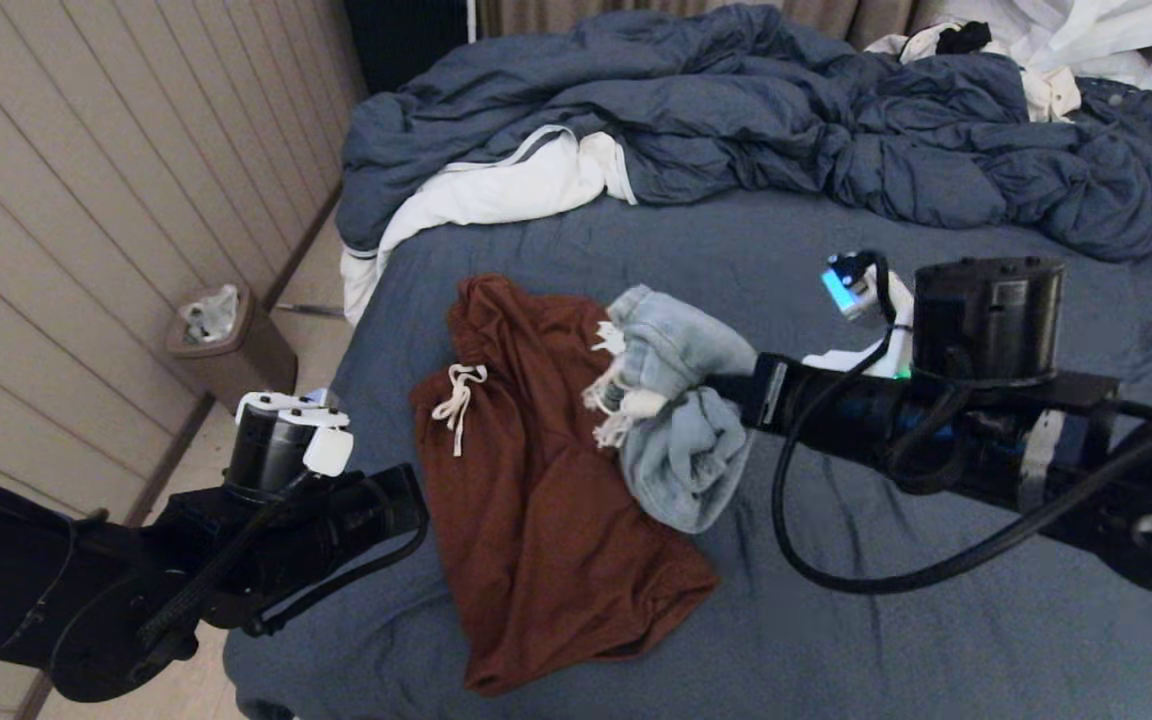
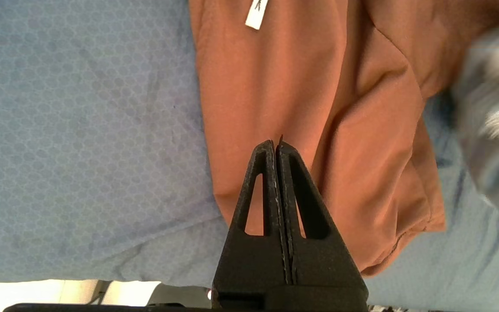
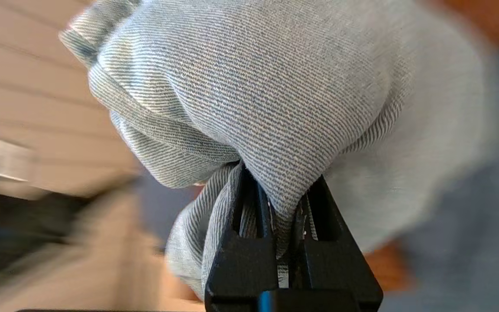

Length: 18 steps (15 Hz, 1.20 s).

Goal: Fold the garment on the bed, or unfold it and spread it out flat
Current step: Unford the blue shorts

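Observation:
A light-blue denim garment [image 1: 681, 355] with frayed white edges hangs bunched just above the bed's slate-blue sheet [image 1: 936, 650], partly over a rust-brown pair of shorts [image 1: 536, 500] with a white drawstring. My right gripper [image 1: 714, 388] reaches in from the right and is shut on a fold of the denim garment [image 3: 275, 86]; the cloth wraps over the right gripper [image 3: 282, 186] and hides its fingertips. At the bed's left edge my left gripper [image 1: 414, 508] hovers beside the brown shorts [image 2: 275, 78]. The left gripper [image 2: 275, 145] is shut with nothing in it.
A rumpled blue duvet [image 1: 736, 110] with white lining lies across the back of the bed. White clothes [image 1: 1066, 40] are piled at the back right. A bin [image 1: 231, 345] stands on the floor by the panelled wall at the left.

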{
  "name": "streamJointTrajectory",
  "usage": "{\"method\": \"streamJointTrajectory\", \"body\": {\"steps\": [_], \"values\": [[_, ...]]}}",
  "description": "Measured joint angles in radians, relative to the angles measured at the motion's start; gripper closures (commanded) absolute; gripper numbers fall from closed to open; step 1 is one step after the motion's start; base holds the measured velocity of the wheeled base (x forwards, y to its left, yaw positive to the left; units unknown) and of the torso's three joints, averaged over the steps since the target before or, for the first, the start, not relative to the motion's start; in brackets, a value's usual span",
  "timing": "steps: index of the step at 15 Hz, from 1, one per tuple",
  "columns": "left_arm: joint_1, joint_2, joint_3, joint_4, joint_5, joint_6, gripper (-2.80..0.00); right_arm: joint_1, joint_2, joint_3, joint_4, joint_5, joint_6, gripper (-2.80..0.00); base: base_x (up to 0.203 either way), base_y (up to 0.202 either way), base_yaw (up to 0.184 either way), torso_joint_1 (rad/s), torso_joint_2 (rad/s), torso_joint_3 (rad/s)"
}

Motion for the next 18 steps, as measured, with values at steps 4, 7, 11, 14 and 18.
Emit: {"method": "streamJointTrajectory", "body": {"steps": [4,7,11,14,18], "values": [[0.0,0.001,0.0,0.0,0.0,0.0,0.0,-0.005,-0.039,-0.031,0.037,0.058,0.134,0.0,0.0,0.0,0.0,0.0,0.0,0.0],[-0.001,0.001,0.0,0.0,0.0,-0.001,0.0,-0.094,0.008,0.055,0.027,0.11,0.124,0.0,0.0,0.0,0.0,0.0,0.0,0.0],[-0.004,0.005,0.0,0.0,0.0,-0.001,0.0,-0.174,0.078,0.16,-0.066,0.136,0.058,-2.8,0.0,0.0,0.0,0.0,0.0,0.0],[-0.004,0.006,0.0,0.0,0.0,-0.001,0.0,-0.19,0.07,0.185,-0.074,0.138,0.053,-2.8,0.0,0.0,0.0,0.0,0.0,0.0],[-0.005,0.002,0.0,-0.001,0.0,-0.002,0.0,-0.214,-0.012,0.262,-0.073,0.141,0.034,-2.8,0.0,0.0,0.0,0.0,0.0,0.0]]}}
